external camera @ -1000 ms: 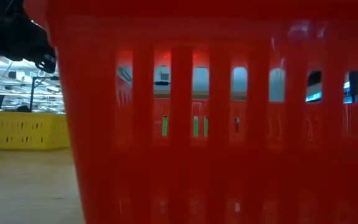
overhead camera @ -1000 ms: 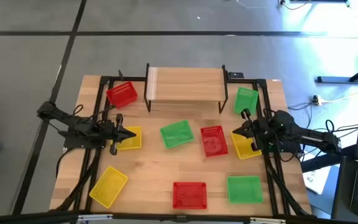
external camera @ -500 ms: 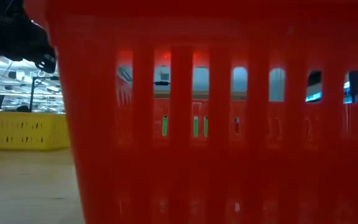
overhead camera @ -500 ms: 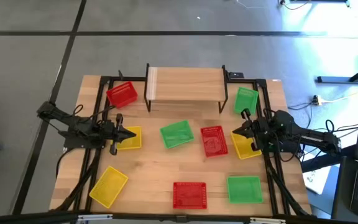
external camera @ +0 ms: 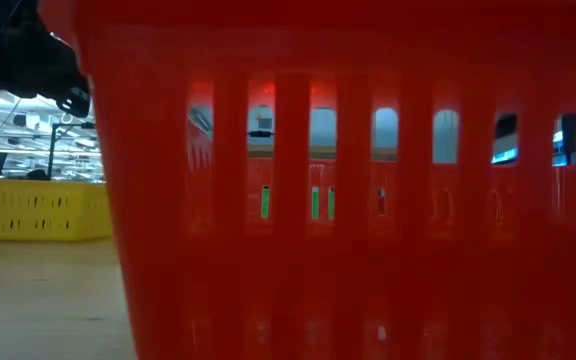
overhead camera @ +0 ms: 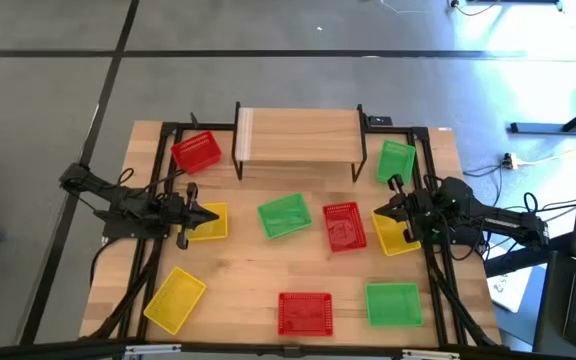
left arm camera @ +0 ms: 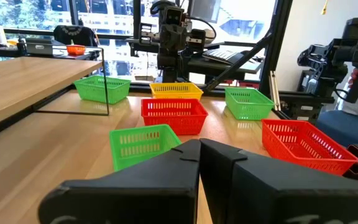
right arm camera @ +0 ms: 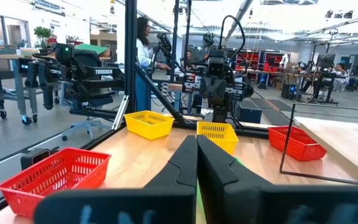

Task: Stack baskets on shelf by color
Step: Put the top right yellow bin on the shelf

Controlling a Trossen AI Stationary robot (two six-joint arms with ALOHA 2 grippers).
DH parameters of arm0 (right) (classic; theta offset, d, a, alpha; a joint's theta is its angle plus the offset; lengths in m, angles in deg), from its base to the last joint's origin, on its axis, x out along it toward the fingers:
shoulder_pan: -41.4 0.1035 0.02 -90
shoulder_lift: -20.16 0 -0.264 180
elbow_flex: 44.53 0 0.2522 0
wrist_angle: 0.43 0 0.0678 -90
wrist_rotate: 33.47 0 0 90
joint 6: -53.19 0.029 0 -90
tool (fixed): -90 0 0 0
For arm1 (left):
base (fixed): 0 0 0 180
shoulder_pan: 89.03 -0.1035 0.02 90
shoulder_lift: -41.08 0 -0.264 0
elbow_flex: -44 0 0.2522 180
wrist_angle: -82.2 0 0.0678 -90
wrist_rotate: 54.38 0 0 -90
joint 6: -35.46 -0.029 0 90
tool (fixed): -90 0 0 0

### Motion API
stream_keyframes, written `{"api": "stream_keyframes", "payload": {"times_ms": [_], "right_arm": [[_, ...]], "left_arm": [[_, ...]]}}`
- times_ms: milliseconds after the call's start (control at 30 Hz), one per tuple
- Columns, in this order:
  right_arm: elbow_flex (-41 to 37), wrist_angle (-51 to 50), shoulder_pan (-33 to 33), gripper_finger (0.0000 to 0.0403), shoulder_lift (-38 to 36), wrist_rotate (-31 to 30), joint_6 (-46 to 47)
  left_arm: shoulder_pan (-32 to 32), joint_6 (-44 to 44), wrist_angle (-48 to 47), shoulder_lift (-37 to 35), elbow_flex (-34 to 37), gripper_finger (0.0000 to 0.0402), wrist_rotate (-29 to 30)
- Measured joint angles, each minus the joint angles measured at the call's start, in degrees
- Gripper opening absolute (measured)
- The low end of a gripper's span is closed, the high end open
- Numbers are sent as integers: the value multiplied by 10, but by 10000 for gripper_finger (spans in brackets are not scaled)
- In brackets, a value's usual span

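Note:
The shelf (overhead camera: 298,135) stands at the table's far edge with a bare plank top. Three red baskets (overhead camera: 196,152) (overhead camera: 344,225) (overhead camera: 305,312), three green baskets (overhead camera: 396,160) (overhead camera: 285,215) (overhead camera: 393,304) and three yellow baskets (overhead camera: 175,298) (overhead camera: 208,222) (overhead camera: 395,233) lie scattered singly on the table. My left gripper (overhead camera: 212,216) hangs shut and empty over the left yellow basket. Over the right yellow basket my right gripper (overhead camera: 377,212) is likewise shut, holding nothing. The left wrist view shows shut fingertips (left arm camera: 191,149) pointing at a green basket (left arm camera: 145,142).
A red basket (external camera: 348,200) stands right against the low camera and fills most of that view. Black frame rails (overhead camera: 163,180) run along both table sides under the arms. A person (right arm camera: 143,40) stands in the room beyond the table.

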Motion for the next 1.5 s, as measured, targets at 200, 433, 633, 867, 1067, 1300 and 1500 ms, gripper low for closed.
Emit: {"api": "stream_keyframes", "payload": {"times_ms": [200, 433, 633, 867, 1067, 1300, 1500], "right_arm": [[0, 0, 0, 0, 0, 0, -1], [0, 39, 0, 0, 0, 0, 33], [0, 118, 0, 0, 0, -34, 102], [0, 148, 0, 0, 0, -110, 149], [35, 120, 0, 0, 14, -228, 145], [166, -51, 0, 0, 120, -319, 136], [310, -166, 0, 0, 272, -342, 196]], "left_arm": [[0, 0, 0, 0, 0, 0, 0], [0, 0, 0, 0, 0, 0, 0], [0, 0, 0, 0, 0, 0, 0], [0, 0, 0, 0, 0, 0, 0], [0, 0, 0, 0, 0, 0, 0], [0, 0, 0, 0, 0, 0, 0], [0, -47, 1, 0, 0, 0, 18]]}}
